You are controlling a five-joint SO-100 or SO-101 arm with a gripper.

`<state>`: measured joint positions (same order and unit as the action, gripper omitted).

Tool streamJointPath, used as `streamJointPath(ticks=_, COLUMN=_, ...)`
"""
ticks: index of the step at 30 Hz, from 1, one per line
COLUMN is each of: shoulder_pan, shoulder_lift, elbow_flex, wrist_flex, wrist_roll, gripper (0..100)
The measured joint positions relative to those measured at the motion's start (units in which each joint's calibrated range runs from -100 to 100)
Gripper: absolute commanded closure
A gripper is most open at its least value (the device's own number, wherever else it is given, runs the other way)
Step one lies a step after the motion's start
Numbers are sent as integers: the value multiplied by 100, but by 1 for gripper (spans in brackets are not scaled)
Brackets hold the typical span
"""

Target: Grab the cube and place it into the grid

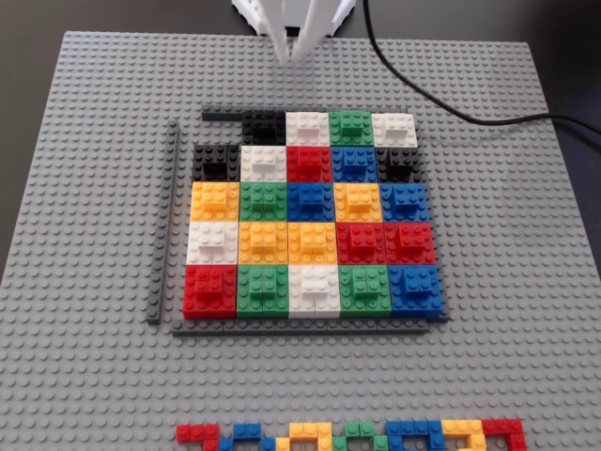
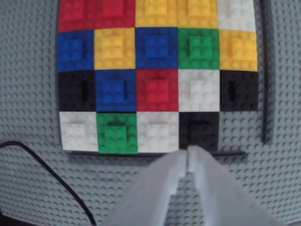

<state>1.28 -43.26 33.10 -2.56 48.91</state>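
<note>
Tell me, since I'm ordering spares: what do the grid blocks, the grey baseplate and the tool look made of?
The grid blocks look like moulded hard plastic, slightly glossy, with crisp studs. The baseplate looks like the same plastic, duller grey, studded all over. The tool seems to be white plastic, matte; possibly printed, though blur leaves that open.

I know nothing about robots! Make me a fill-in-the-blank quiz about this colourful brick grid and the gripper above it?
1. In the fixed view, the grid has one empty cell, in its top ___ corner.
2. The grid holds ___ black blocks.
3. In the wrist view, the gripper is ___ and holds nothing.
4. The corner block at the grid's bottom right in the fixed view is ___.

Missing words: left; three; shut; blue.
</note>
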Motion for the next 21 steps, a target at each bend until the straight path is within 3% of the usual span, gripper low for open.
streamJointPath(ticks=12, shoulder_pan=-394, shoulder_lift=-1900, elbow_flex=-71, wrist_flex=-171, wrist_roll=-230, gripper=100)
streamJointPath(ticks=21, shoulder_pan=-459, shoulder_lift=-3172, elbow_flex=1280, wrist_flex=-913, wrist_roll=-274, gripper=100)
